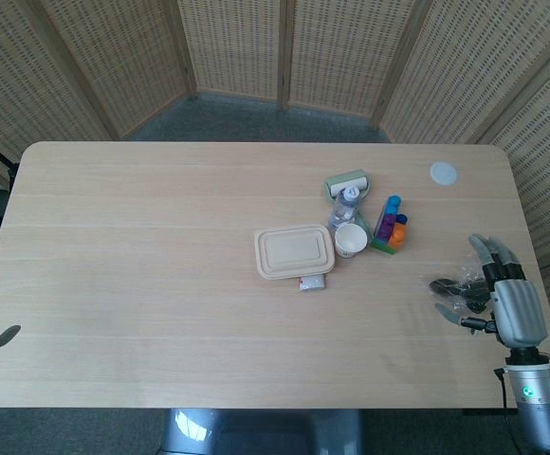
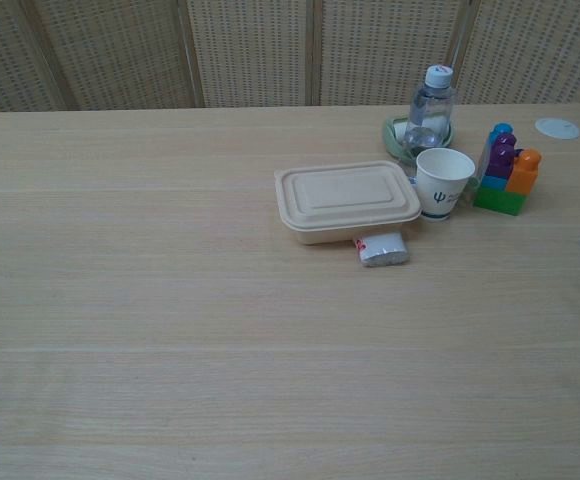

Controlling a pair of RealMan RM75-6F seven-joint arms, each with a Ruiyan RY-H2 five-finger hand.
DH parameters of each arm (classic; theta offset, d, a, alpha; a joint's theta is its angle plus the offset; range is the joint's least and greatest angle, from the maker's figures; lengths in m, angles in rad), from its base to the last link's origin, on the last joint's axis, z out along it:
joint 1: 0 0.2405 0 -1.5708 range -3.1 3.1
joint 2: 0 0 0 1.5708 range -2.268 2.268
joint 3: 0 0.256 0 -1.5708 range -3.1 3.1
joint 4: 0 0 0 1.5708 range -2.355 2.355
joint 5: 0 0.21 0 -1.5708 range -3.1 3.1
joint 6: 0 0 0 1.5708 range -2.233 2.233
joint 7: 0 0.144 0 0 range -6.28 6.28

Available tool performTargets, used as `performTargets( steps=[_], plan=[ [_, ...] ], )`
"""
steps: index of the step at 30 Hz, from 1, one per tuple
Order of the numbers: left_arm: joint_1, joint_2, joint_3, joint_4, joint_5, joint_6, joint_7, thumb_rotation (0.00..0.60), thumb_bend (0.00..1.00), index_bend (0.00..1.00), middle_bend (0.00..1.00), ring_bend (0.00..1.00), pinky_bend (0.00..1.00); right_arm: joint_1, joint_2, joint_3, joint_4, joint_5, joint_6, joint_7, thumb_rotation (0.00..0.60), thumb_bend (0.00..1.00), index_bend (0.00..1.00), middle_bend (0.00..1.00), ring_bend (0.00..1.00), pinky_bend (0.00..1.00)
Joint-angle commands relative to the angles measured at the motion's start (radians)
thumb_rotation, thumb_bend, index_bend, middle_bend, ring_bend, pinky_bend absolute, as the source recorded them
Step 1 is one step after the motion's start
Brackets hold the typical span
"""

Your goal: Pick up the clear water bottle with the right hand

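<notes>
The clear water bottle (image 1: 347,206) (image 2: 431,113) stands upright with a white cap, just behind a white paper cup (image 1: 350,240) (image 2: 442,183). My right hand (image 1: 503,294) hovers near the table's right edge, well to the right of and nearer than the bottle, fingers spread and holding nothing. It does not show in the chest view. Of my left hand only the thumb and other fingertips show at the left edge of the head view, so its state is unclear.
A beige lidded food box (image 1: 294,251) (image 2: 347,201) sits left of the cup, with a small white packet (image 2: 381,248) in front. A green roller (image 1: 347,184) lies behind the bottle. Stacked toy bricks (image 1: 391,225) (image 2: 506,171) stand right of it. A white disc (image 1: 443,172) lies farther right.
</notes>
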Motion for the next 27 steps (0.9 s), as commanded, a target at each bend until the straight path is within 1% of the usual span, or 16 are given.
performTargets(
  steps=[1,8,11,15,17,23,27],
  plan=[
    [0.001,0.000,0.001,-0.001,0.002,0.001,0.001,0.600,0.00,0.00,0.00,0.00,0.00,-0.001,-0.001,0.000,0.003,0.000,-0.002,0.000,0.382,0.00,0.00,0.00,0.00,0.04],
    [0.005,0.005,0.001,-0.008,0.008,0.014,0.002,0.600,0.00,0.00,0.00,0.00,0.00,0.003,-0.003,-0.002,0.008,0.007,-0.023,0.014,0.382,0.00,0.00,0.00,0.00,0.04],
    [0.006,0.005,0.000,-0.007,0.000,0.012,0.001,0.600,0.00,0.00,0.00,0.00,0.00,0.017,-0.007,-0.001,0.010,0.014,-0.055,0.039,0.380,0.00,0.00,0.00,0.00,0.04],
    [0.000,-0.003,-0.002,0.001,-0.018,-0.003,0.008,0.600,0.00,0.00,0.00,0.00,0.00,0.063,-0.016,0.010,0.034,0.049,-0.152,0.084,0.382,0.00,0.00,0.00,0.00,0.04],
    [-0.004,-0.008,-0.003,0.005,-0.023,-0.011,0.015,0.600,0.00,0.00,0.00,0.00,0.00,0.092,-0.021,0.021,0.050,0.066,-0.203,0.087,0.382,0.00,0.00,0.00,0.00,0.04],
    [-0.011,-0.021,-0.004,0.014,-0.036,-0.026,0.031,0.600,0.00,0.00,0.00,0.00,0.00,0.209,-0.055,0.073,0.097,0.141,-0.370,0.047,0.385,0.00,0.00,0.00,0.00,0.04],
    [-0.012,-0.024,-0.006,0.023,-0.050,-0.032,0.030,0.600,0.00,0.00,0.00,0.00,0.00,0.296,-0.115,0.101,0.179,0.190,-0.479,0.010,0.396,0.00,0.00,0.00,0.00,0.04]
  ],
)
